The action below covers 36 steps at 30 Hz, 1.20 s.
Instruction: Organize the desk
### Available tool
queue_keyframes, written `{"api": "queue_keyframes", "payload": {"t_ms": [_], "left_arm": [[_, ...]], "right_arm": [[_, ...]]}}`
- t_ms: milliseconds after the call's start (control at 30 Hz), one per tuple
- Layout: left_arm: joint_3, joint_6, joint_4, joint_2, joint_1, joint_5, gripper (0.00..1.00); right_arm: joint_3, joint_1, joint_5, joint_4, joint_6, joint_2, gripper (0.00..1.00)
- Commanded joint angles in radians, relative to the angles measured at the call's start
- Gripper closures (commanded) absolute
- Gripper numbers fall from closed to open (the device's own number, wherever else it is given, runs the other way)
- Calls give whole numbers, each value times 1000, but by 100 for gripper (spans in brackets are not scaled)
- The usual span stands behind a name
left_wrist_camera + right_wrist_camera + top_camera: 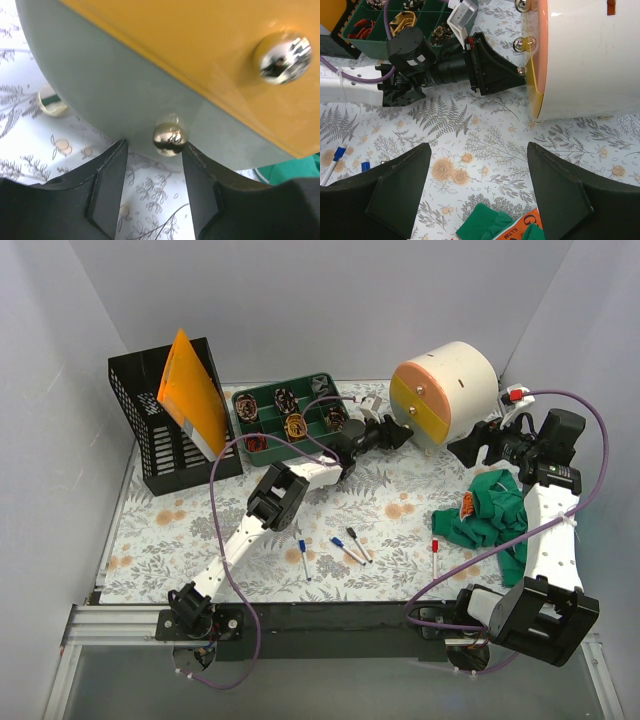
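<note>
The desk (200,530) has a pale fern-and-flower covering. A round white drawer unit (455,380) with peach, yellow and pale drawer fronts lies at the back right. My left gripper (405,435) is open at its face. In the left wrist view the jaws (154,147) straddle a small silver knob (169,139) on the pale lower drawer front; the knob is next to the right finger, with a gap on the left. My right gripper (479,150) is open and empty above the desk, just beyond a green cloth (490,225). It shows in the top view (462,450).
A black mesh file holder (150,440) with an orange folder (190,390) stands at the back left. A green compartment tray (290,420) sits at the back middle. Several pens (348,548) lie near the front edge. The green cloth (490,510) lies at the right.
</note>
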Motion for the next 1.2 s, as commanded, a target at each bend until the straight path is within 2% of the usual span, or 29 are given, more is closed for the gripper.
{"api": "queue_keyframes", "payload": {"t_ms": [0, 500, 567, 700, 833, 933, 1167], "left_arm": [[68, -20, 36, -5, -4, -47, 54], [67, -20, 3, 3, -4, -47, 60], [68, -20, 3, 6, -5, -42, 65], [62, -20, 9, 3, -4, -22, 89], [35, -14, 26, -23, -4, 22, 97], [-60, -3, 71, -81, -1, 42, 98], [-444, 67, 222, -317, 4, 85, 98]], "right_arm": [[-4, -4, -15, 31, 9, -20, 14], [-4, -4, -20, 31, 7, -20, 14], [-4, -4, -18, 30, 7, -19, 14], [-4, -4, -15, 31, 7, -17, 14], [-5, -4, -12, 30, 4, -16, 14], [-7, -4, -11, 31, 1, -14, 14], [-9, -4, -11, 31, 1, -11, 14]]}}
